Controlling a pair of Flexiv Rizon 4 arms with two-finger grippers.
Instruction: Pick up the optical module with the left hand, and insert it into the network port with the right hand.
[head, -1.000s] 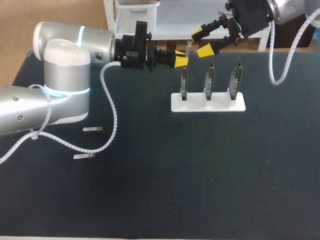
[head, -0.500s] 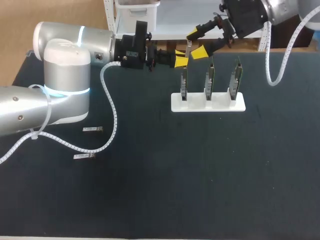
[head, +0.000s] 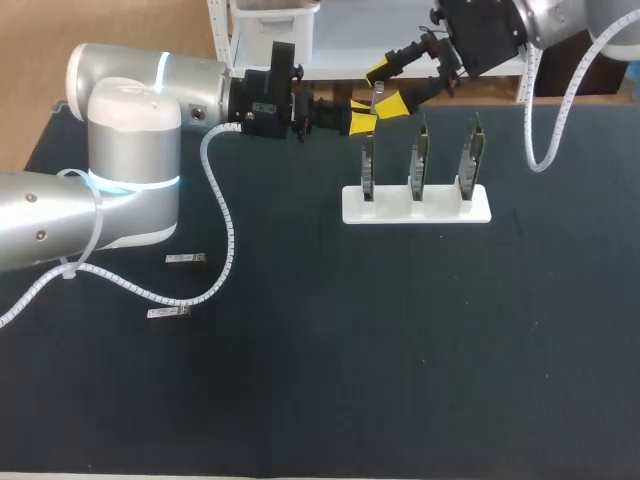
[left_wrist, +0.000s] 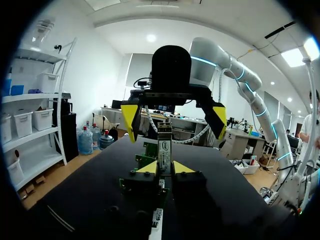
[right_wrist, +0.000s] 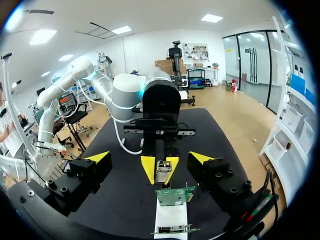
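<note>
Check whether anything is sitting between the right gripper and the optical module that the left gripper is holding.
Nothing visible is in the way. The left gripper holds the optical module by one end; the right gripper has its fingers open on either side of the module's free end, with only air between.

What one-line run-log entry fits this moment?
stage: handover | left gripper: shut on optical module | right gripper: open, straddling module, not touching | port stand: clear of both grippers
</note>
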